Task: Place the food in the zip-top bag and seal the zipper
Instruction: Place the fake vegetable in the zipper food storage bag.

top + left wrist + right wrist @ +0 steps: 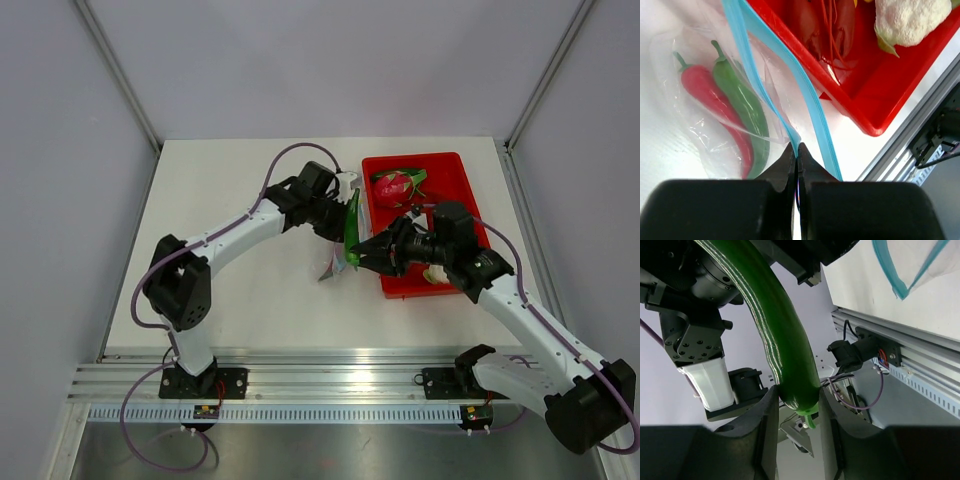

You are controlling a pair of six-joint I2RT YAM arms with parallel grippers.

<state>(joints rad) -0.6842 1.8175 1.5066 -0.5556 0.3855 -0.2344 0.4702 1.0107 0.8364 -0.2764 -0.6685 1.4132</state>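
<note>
Beside the red tray's (452,178) edge, left claw (796,149) pinches the zipper (815,115); right claw (797,400) grips the food (774,330).

Your top camera looks down from behind the arms (230,232). Both wrist cameras sit close behind their fingers (782,170) (762,420); all share the zip-top bag (338,262) (705,105) (907,265).

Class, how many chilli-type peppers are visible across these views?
3. A red pepper and a green pepper lie inside the zip-top bag; a second green pepper is pinched by the right gripper. Others may be hidden.
</note>
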